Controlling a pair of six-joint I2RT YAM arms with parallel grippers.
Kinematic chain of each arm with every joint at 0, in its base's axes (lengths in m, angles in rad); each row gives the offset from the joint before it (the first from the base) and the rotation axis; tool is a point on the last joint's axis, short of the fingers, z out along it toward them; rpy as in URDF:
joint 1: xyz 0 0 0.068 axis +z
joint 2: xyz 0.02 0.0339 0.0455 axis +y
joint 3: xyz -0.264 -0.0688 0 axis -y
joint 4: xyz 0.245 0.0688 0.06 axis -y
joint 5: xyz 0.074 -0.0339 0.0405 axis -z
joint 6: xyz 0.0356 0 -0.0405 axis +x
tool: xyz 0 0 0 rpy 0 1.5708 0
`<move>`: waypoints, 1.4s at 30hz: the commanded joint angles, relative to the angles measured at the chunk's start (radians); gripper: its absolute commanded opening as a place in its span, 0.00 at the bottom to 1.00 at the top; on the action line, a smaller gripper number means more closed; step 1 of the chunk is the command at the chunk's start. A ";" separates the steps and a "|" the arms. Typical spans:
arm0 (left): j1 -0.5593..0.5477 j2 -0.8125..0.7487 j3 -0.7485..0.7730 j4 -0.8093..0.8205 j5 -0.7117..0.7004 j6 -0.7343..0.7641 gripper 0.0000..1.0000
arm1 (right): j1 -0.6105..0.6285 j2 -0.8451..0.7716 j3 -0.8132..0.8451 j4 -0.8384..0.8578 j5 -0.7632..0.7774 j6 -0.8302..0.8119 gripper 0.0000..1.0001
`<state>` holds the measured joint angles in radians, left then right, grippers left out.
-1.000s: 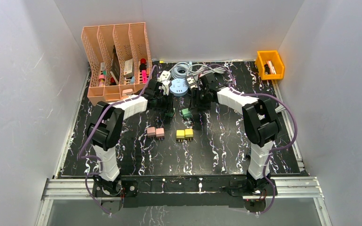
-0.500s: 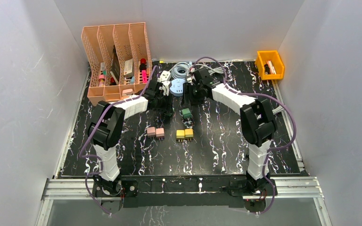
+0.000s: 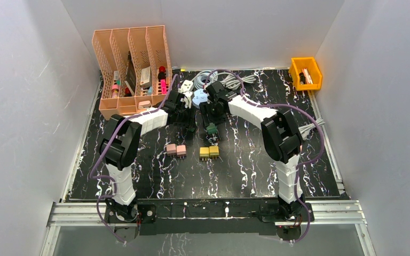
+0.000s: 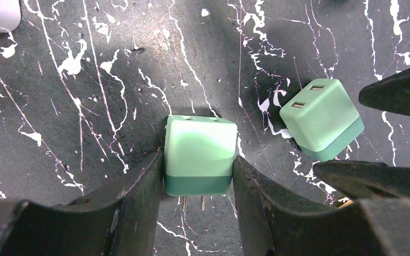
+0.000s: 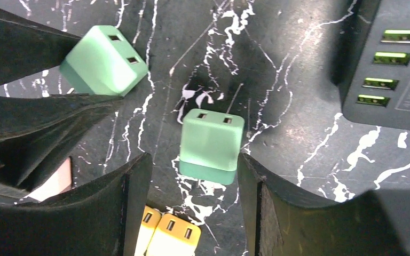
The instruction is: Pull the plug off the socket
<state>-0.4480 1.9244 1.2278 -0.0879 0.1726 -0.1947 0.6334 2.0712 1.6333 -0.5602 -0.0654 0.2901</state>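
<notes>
At the far middle of the black marbled table point(image 3: 256, 165), the two arms meet tip to tip.

Left gripper point(image 4: 198, 162): jaws narrowed onto the left green plug point(image 4: 198, 146), one finger flat against each side of its darker base; the plug lies on the table, its two metal prongs point(image 4: 192, 202) bare and pointing toward the wrist camera.

Right gripper point(image 5: 193, 160): jaws apart, straddling the right green plug point(image 5: 212, 140); a clear gap on one side, the other finger just beside the plug, and whether it touches cannot be told; nothing is held.

Right green plug: resting on the table just right of the left one, two slots on one end; the two plugs are near each other but apart.

Black power strip point(image 5: 392, 58), with a column of lit green ports: at the edge of the right wrist view, near the right green plug.

Pair of yellow plugs point(image 3: 209, 152) and pair of pink plugs point(image 3: 176, 150): side by side on the table, nearer than both grippers.

Peach file rack point(image 3: 131, 64): far left corner; orange bin point(image 3: 305, 72): far right corner; coil of grey cable point(image 3: 213, 80): along the far edge.
</notes>
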 commanded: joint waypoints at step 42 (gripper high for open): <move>0.169 -0.217 -0.197 -0.068 -0.030 -0.054 0.31 | -0.012 -0.049 -0.106 -0.001 0.100 -0.025 0.38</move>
<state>-0.3088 1.7844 1.0653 -0.1120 0.1589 -0.2436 0.6498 2.0880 1.5673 -0.5762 0.0502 0.2409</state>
